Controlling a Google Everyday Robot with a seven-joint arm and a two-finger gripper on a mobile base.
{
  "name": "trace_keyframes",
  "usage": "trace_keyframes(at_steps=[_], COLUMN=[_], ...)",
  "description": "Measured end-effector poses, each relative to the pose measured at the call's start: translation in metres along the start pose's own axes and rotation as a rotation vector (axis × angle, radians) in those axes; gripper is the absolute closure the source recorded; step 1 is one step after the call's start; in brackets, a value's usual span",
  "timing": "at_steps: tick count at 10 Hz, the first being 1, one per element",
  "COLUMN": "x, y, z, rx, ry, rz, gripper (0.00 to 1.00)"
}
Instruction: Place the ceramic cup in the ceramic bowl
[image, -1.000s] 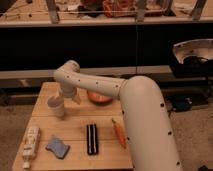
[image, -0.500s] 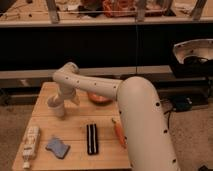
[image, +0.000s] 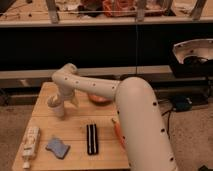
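The pale ceramic cup (image: 56, 106) stands upright on the left part of the wooden table (image: 80, 122). My gripper (image: 64, 99) hangs straight down at the cup, its dark fingers (image: 71, 100) held open close to the cup's right side. The cup rests on the table. The orange-brown ceramic bowl (image: 100, 99) sits to the right of the cup, at the table's far edge. My white arm crosses in front of the bowl and hides most of it.
A white labelled bottle (image: 30, 143) lies at the front left, with a blue sponge (image: 58, 147) beside it. A black bar (image: 91, 138) lies mid-front. An orange stick-like item (image: 118, 133) lies next to the arm's base.
The arm's wrist has shifted slightly left and down toward the cup. The cup and the other objects have not moved.
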Motion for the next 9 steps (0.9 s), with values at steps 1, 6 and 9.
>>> trace_keyframes(at_steps=[1, 6, 9], x=[-0.0001, -0.0030, -0.0047], y=[0.0002, -0.0012, -0.0019], z=[0.0005, 0.0065, 0.0094], rx=[0.001, 0.006, 0.008], ry=[-0.001, -0.015, -0.022], rz=[-0.001, -0.015, -0.020], gripper=[0.20, 0.27, 0.40])
